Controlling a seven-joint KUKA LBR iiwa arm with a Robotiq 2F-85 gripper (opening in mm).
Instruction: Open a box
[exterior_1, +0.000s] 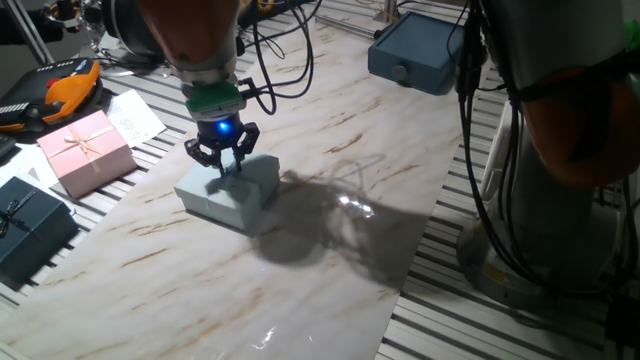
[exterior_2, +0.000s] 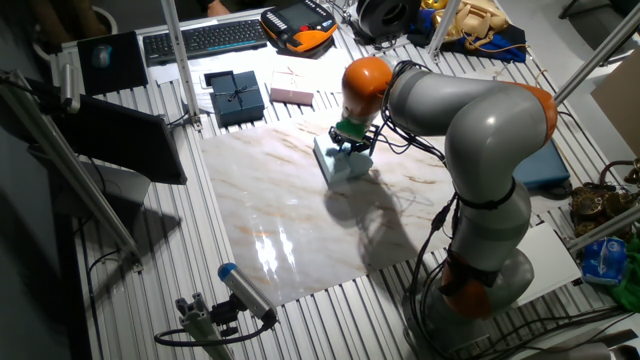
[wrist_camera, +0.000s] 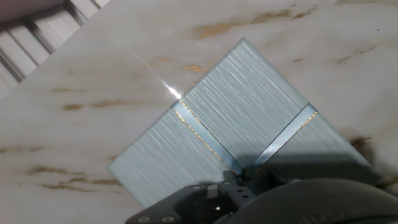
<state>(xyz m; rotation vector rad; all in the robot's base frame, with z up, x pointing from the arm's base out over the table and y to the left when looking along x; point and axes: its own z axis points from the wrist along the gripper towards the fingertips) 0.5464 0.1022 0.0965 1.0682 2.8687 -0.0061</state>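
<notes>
The pale blue box (exterior_1: 245, 190) sits on the marble board (exterior_1: 330, 240), with thin ribbon crossing its striped lid (wrist_camera: 236, 112). My gripper (exterior_1: 226, 166) stands straight over the lid's middle, its fingertips drawn together where the ribbons meet, so it looks shut on the ribbon bow. The bow itself is hidden behind the fingers in the hand view, where the gripper (wrist_camera: 239, 177) fills the bottom edge. In the other fixed view the gripper (exterior_2: 350, 150) is on top of the box (exterior_2: 335, 168). I cannot tell whether the lid is raised off the base.
A pink ribboned box (exterior_1: 85, 150) and a dark navy ribboned box (exterior_1: 30, 225) lie to the left on the slatted table. A blue-grey case (exterior_1: 420, 55) sits at the back right. An orange-and-black pendant (exterior_1: 60, 95) lies at the far left.
</notes>
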